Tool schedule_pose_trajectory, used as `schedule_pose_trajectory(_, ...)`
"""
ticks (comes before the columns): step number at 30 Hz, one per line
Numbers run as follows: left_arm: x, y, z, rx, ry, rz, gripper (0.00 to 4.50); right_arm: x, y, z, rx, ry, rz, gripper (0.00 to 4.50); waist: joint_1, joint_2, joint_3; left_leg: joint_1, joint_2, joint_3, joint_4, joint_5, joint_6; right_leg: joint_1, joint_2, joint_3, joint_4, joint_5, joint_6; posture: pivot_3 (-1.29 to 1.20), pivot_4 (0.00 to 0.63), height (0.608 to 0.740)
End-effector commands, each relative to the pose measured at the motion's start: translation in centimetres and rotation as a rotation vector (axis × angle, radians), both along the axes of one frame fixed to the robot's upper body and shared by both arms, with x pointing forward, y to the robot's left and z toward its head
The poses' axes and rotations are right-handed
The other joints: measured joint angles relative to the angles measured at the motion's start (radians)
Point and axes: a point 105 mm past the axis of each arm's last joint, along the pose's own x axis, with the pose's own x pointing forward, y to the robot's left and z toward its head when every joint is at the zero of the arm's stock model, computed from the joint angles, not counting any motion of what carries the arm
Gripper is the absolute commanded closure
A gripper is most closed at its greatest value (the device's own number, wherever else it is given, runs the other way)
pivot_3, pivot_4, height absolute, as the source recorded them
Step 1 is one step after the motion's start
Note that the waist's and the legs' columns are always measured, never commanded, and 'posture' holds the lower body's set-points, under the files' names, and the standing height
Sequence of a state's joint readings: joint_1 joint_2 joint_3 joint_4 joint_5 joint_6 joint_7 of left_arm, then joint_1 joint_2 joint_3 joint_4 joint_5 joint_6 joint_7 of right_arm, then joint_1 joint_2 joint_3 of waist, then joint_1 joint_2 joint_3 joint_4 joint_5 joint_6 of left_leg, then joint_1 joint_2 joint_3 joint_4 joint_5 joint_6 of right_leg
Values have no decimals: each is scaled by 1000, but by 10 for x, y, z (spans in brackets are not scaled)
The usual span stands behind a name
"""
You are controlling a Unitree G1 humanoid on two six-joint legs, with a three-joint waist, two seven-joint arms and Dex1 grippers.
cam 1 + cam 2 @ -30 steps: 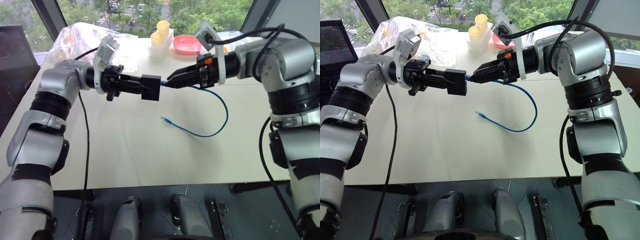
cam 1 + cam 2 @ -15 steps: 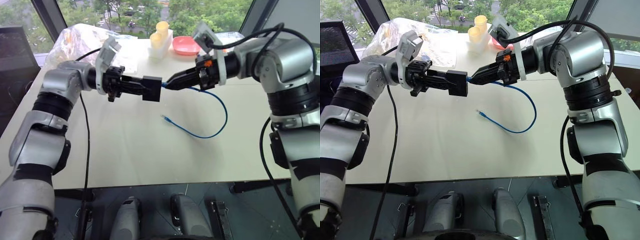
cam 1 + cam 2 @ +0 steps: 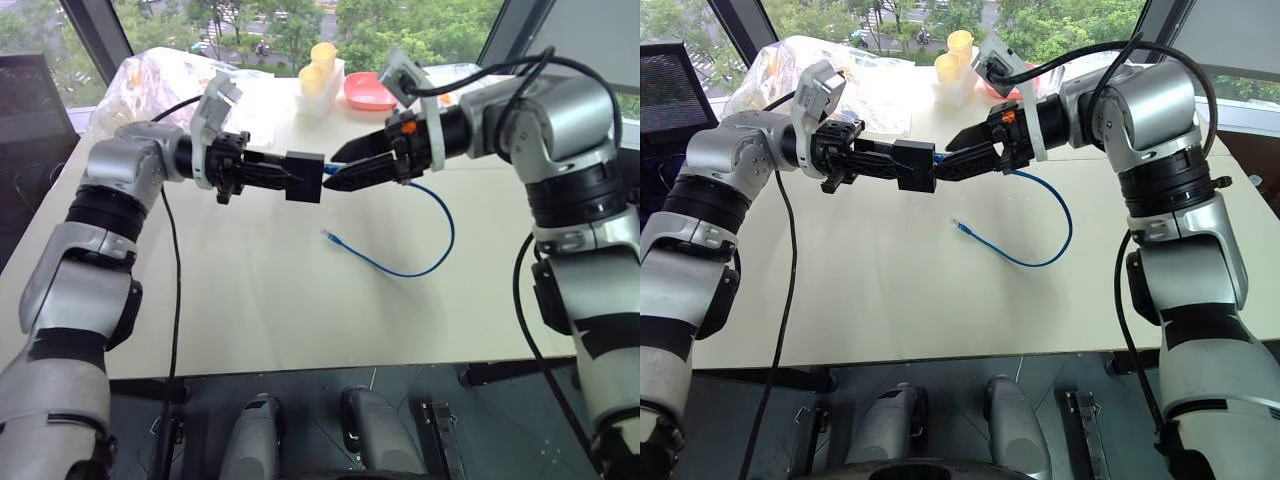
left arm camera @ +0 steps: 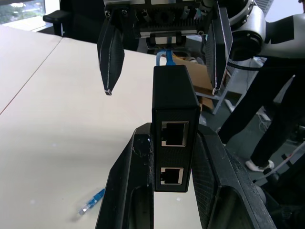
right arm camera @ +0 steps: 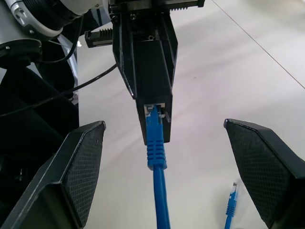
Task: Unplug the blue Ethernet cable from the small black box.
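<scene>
Reading no labels anywhere, I see my left gripper [image 4: 174,191] clamped on the box [image 3: 303,176], long axis level; cable [image 5: 156,157] plugged in, right gripper [image 5: 164,162] spread apart.

Small black box [image 3: 303,176] in left gripper [image 3: 283,176], blue Ethernet cable [image 3: 425,250] plugged in.

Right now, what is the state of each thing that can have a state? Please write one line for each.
Cable: plugged into the box at one end; other plug lies free on the table.
Box: held in the air, two ports on the near face empty.
Left tool: shut on the box.
Right tool: open, one finger on each side of the cable, not touching it.
Pink bowl: upright on the table.
</scene>
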State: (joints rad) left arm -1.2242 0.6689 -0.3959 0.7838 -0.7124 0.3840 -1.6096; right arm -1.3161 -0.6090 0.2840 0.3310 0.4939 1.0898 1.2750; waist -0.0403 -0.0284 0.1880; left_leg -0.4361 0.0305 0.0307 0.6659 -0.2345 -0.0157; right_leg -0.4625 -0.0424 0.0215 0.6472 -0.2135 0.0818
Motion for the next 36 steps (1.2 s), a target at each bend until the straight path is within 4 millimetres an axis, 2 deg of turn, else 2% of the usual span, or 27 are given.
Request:
schedule_pose_trajectory(1, -2, 2, 12, -30, -46, -5, 3999, -3, 2, 20, 27, -53, 11, 362, 0, 0, 0, 0, 0, 0, 0, 0, 0, 0, 0, 0, 0, 0, 0, 0, 150, 740)
schedule_pose_trajectory(4, -1, 2, 12, -31, -47, -3, 3999, -1, 3, 17, 13, -55, 5, 1230, 0, 0, 0, 0, 0, 0, 0, 0, 0, 0, 0, 0, 0, 0, 0, 0, 150, 740)
schedule_pose_trajectory(7, -1, 2, 12, -35, -46, 0, 3999, 1, 2, 13, -16, -69, 1, 2669, 0, 0, 0, 0, 0, 0, 0, 0, 0, 0, 0, 0, 0, 0, 0, 0, 150, 740)
schedule_pose_trajectory(10, 0, 3, 13, -38, -45, 4, 3999, 1, 3, 11, -25, -71, 3, 4315, -1, 0, 0, 0, 0, 0, 0, 0, 0, 0, 0, 0, 0, 0, 0, 0, 150, 740)
schedule_pose_trajectory(11, 0, 3, 12, -38, -46, 6, 3999, 1, 3, 11, -24, -71, 4, 4467, -1, 0, 0, 0, 0, 0, 0, 0, 0, 0, 0, 0, 0, 0, 0, 0, 150, 740)
schedule_pose_trajectory(17, 1, 3, 10, -32, -47, 15, 3999, 0, 5, 16, 17, -30, 2, 4467, -1, 0, 0, 0, 0, 0, 0, 0, 0, 0, 0, 0, 0, 0, 0, 0, 150, 740)
schedule_pose_trajectory(21, 2, 4, 9, -30, -47, 19, 3999, -5, -1, 19, 63, 36, 19, 4467, 0, 0, 0, 0, 0, 0, 0, 0, 0, 0, 0, 0, 0, 0, 0, 0, 150, 740)
schedule_pose_trajectory(25, 0, 10, 9, -29, -49, 29, 3999, -5, -16, 15, 73, 72, 0, 4467, 0, 0, 0, 0, 0, 0, 0, 0, 0, 0, 0, 0, 0, 0, 0, 0, 150, 740)
schedule_pose_trajectory(30, 1, 26, 13, -30, -51, 81, 3999, 0, -48, 5, 52, 85, -84, 4467, 1, 0, 0, 0, 0, 0, 0, 0, 0, 0, 0, 0, 0, 0, 0, 0, 150, 740)
schedule_pose_trajectory(33, 2, 30, 15, -35, -52, 99, 3999, -2, -51, 7, 63, 86, -91, 4467, -2, 0, 0, 0, 0, 0, 0, 0, 0, 0, 0, 0, 0, 0, 0, 0, 150, 740)
schedule_pose_trajectory(36, 2, 28, 14, -36, -48, 91, 3999, -4, -46, 8, 82, 70, -78, 4467, -3, 0, 0, 0, 0, 0, 0, 0, 0, 0, 0, 0, 1, 0, 0, 0, 150, 740)
